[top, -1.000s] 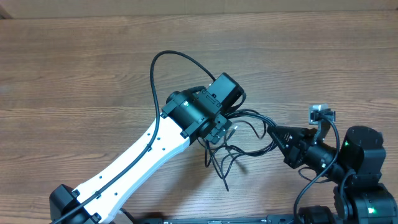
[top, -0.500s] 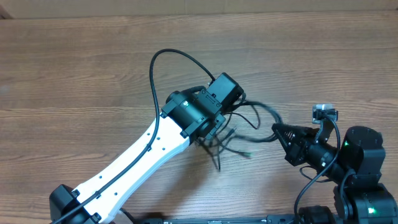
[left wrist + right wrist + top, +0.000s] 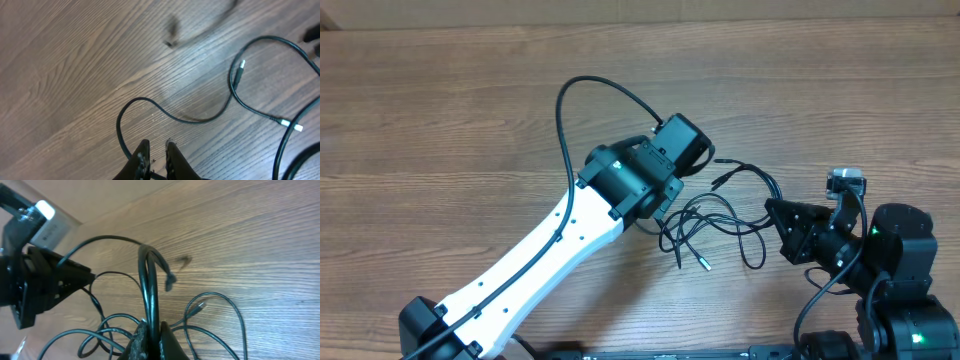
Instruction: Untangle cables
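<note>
Several thin black cables [image 3: 757,180] lie in loose, overlapping loops on the wooden worktop [image 3: 470,100], in the space between the two arms. From overhead, the loops spread from under the wrist of the white left arm across to the tip of the right end effector [image 3: 151,326]. At least four free ends show there. Two rest toward the near side of the loops, and two more point left on the far side, just beside the left wrist.

The left end effector [image 3: 156,145] points down at the worktop with its fingers [image 3: 142,157] almost together, only a narrow slit of wood showing between them. A strand arcs up off the wood, throws a shadow below it, curves round and runs in at the left finger, so it seems pinched there. The exact contact is hidden at the bottom edge of the left wrist view. Beyond it another strand ends in a small plug [image 3: 242,65], and two pale connector tips lie close together at the right. A further strand near the top of that view is too blurred to read.

The right end effector is closed tight on a bight of cable that stands up from its fingertips and bends over, its free end hanging above the wood. More loops lie slack around and behind it.
</note>
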`<state>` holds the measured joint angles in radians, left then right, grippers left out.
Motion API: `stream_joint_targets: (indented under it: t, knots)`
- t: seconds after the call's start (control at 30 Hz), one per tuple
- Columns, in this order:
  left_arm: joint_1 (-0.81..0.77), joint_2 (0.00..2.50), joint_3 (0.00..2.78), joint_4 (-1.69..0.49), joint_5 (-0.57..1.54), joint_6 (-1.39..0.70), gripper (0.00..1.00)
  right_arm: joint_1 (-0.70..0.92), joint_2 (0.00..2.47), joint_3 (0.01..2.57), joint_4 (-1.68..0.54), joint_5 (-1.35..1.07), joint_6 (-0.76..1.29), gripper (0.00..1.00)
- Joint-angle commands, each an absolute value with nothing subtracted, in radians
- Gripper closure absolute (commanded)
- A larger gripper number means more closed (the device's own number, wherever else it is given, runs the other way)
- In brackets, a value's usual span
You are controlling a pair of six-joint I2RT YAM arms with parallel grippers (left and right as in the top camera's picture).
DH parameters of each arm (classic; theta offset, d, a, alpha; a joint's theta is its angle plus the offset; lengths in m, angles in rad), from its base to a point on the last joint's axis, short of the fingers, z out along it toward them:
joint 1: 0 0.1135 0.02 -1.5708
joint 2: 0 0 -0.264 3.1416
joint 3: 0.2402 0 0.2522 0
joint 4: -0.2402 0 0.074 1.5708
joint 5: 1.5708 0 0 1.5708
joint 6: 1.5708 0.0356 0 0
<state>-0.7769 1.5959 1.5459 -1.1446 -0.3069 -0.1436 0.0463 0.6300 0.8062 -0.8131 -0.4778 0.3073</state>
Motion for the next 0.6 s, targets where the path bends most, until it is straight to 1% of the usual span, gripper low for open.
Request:
stream_joint_targets:
  t: [0.0, 0.07, 0.1, 0.13, 0.17, 0.2, 0.27, 0.4, 0.5, 0.57]
  knots:
    - [-0.715, 1.601, 1.564, -1.15, -0.325, -0.263, 0.76, 0.044, 0.619, 0.805, -0.817, -0.411, 0.324, 0.96]
    - [-0.689, 1.601, 1.564, -1.153, -0.324, -0.307, 0.61, 0.044, 0.619, 0.805, -0.82, -0.392, 0.344, 0.96]
    - [-0.666, 1.601, 1.564, -1.156, -0.321, -0.343, 0.37, 0.044, 0.619, 0.805, -0.824, -0.376, 0.356, 0.96]
    - [-0.649, 1.601, 1.564, -1.157, -0.312, -0.364, 0.24, 0.044, 0.619, 0.805, -0.826, -0.367, 0.363, 0.96]
    - [-0.624, 1.601, 1.564, -1.155, -0.267, -0.369, 0.15, 0.044, 0.619, 0.805, -0.832, -0.347, 0.371, 0.96]
    - [-0.616, 1.601, 1.564, -1.155, -0.249, -0.364, 0.12, 0.044, 0.619, 0.805, -0.833, -0.342, 0.371, 0.96]
    - [-0.601, 1.601, 1.564, -1.154, -0.21, -0.333, 0.0, 0.044, 0.619, 0.805, -0.832, -0.336, 0.371, 0.96]
    - [-0.602, 1.601, 1.564, -1.15, -0.199, -0.291, 0.0, 0.044, 0.619, 0.805, -0.833, -0.327, 0.374, 0.96]
    - [-0.596, 1.601, 1.564, -1.138, -0.135, -0.273, 0.0, 0.044, 0.619, 0.805, -0.844, -0.272, 0.427, 0.96]
    - [-0.596, 1.601, 1.564, -1.113, -0.064, -0.208, 0.0, 0.044, 0.619, 0.805, -0.844, -0.258, 0.456, 0.96]
